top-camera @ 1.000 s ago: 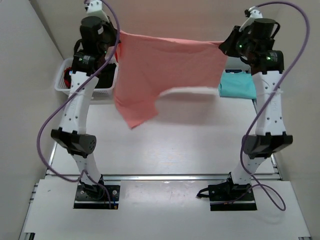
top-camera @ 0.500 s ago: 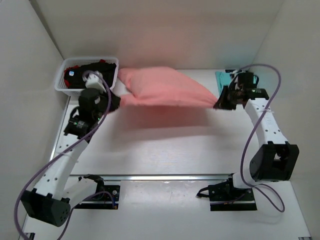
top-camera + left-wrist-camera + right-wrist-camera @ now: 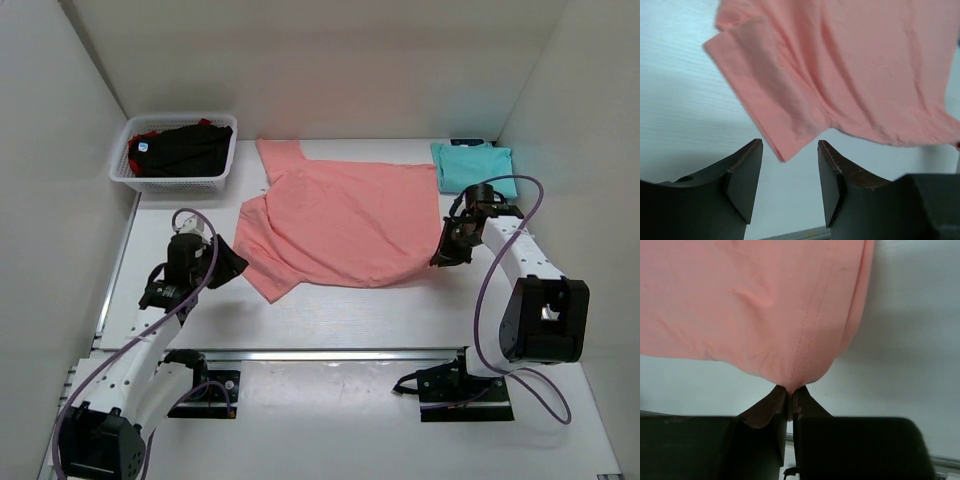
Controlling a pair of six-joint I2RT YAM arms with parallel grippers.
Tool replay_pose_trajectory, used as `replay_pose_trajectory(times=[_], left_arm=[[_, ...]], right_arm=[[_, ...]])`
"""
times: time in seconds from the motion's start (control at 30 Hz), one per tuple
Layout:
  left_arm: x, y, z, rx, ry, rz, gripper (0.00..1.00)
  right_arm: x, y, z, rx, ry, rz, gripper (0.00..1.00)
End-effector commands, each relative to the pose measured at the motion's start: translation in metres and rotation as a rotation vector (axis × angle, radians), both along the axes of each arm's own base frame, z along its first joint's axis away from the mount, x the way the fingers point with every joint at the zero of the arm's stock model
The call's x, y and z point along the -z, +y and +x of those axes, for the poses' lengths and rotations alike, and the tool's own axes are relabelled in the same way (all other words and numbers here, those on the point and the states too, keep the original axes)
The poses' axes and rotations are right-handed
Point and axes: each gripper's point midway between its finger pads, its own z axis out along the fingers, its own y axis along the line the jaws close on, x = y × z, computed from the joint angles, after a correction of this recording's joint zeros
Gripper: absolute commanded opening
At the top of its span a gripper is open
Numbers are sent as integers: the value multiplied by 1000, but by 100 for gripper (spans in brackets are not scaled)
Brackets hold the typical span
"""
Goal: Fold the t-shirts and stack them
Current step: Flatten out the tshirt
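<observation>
Left hand (image 3: pixel 789 145) has its fingers spread and holds nothing; the tip of a sleeve lies on the tabletop (image 3: pixel 350 315) just ahead of the gap. Right hand (image 3: pixel 790 390) is pressed together on a pinch of hem at the right near corner of the same garment, the cloth puckering up into the grip.

That garment, the salmon-pink t-shirt (image 3: pixel 345 220), lies spread across the middle of the tabletop, its near edge rippled and its left sleeve angled toward the left arm. It looks light and limp, with no stiffness of its own. I judge it would sag between any two holds and crease wherever it is pushed. Hem corners, sleeve ends and shoulder seams look like the best places to take it, nipping a thin edge off the surface.

Farther back on the right, a folded teal t-shirt (image 3: pixel 475 165) sits just beside the pink one's far corner, close enough to be dragged along. At far left a white mesh basket (image 3: pixel 170 183) holds a black shirt (image 3: pixel 180 150) with red cloth (image 3: pixel 148 133) showing, apart from the upper sleeve.
</observation>
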Motion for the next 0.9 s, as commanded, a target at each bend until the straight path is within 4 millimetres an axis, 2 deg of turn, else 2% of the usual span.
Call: replay_pose_trajectory(times=[0.0, 0.07, 0.13, 0.3, 0.37, 0.43, 0.47, 0.5, 0.6, 0.87], left_arm=[[13, 22, 9, -135, 4, 23, 59], [19, 30, 17, -167, 20, 74, 59], [39, 41, 24, -197, 85, 158, 59], [63, 57, 45, -257, 125, 250, 60], [62, 56, 55, -256, 105, 250, 60], [69, 56, 63, -249, 109, 268, 63], [66, 56, 69, -247, 97, 267, 63], [73, 55, 69, -239, 108, 283, 63], [76, 54, 83, -222, 98, 295, 63], [93, 40, 90, -165, 143, 312, 64]], right_arm=[[-3, -17, 0, 33, -29, -72, 0], [-2, -19, -4, 44, -15, -78, 0], [0, -20, -5, 41, -9, -89, 0], [-7, -16, -1, 22, -31, -88, 0], [-7, -15, -4, 26, -26, -81, 0], [-7, -15, -5, 26, -26, -78, 0], [-5, -14, -6, 25, -23, -74, 0], [-5, -13, -7, 24, -22, -68, 0], [-4, -11, -7, 23, -20, -66, 0], [-6, -8, -5, 19, -29, -45, 0]])
